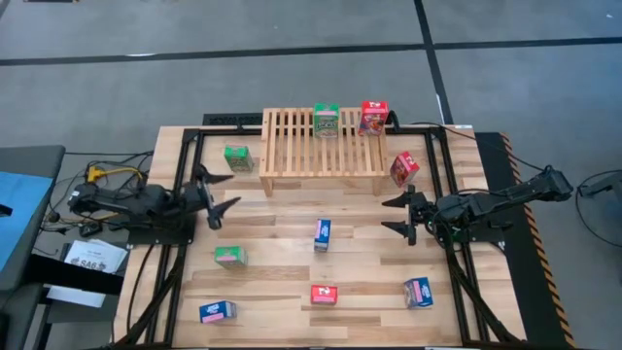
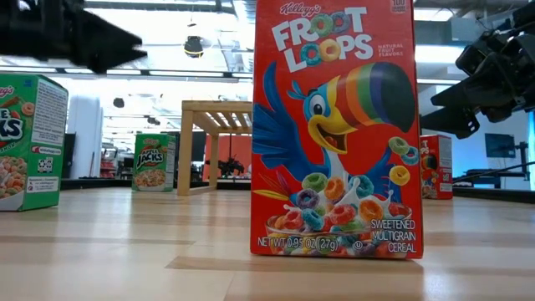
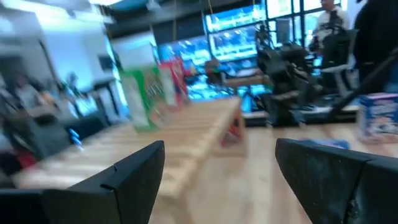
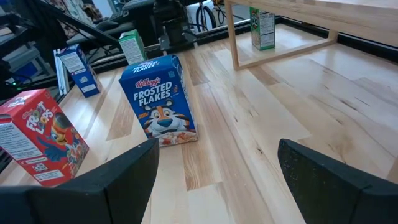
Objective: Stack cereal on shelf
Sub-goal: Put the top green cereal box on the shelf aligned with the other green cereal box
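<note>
The light-wood shelf point(image 1: 323, 146) stands at the table's far middle. A green cereal box point(image 1: 327, 120) and a red one point(image 1: 373, 117) stand upright on its slats. Another red box point(image 1: 404, 167) sits tilted by the shelf's right leg, and a green box point(image 1: 237, 157) stands left of the shelf. A blue Frosted Flakes box point(image 1: 323, 234) stands at the table's middle and also shows in the right wrist view point(image 4: 158, 99). My left gripper point(image 1: 219, 197) is open and empty, left of the shelf. My right gripper point(image 1: 400, 215) is open and empty, right of the blue box.
Nearer the front edge are a green box point(image 1: 230, 256), a red Froot Loops box point(image 1: 324, 294) that fills the low view point(image 2: 334, 125), and two blue boxes point(image 1: 218, 311) point(image 1: 419, 292). Black frame rails point(image 1: 185, 194) run along the table's sides.
</note>
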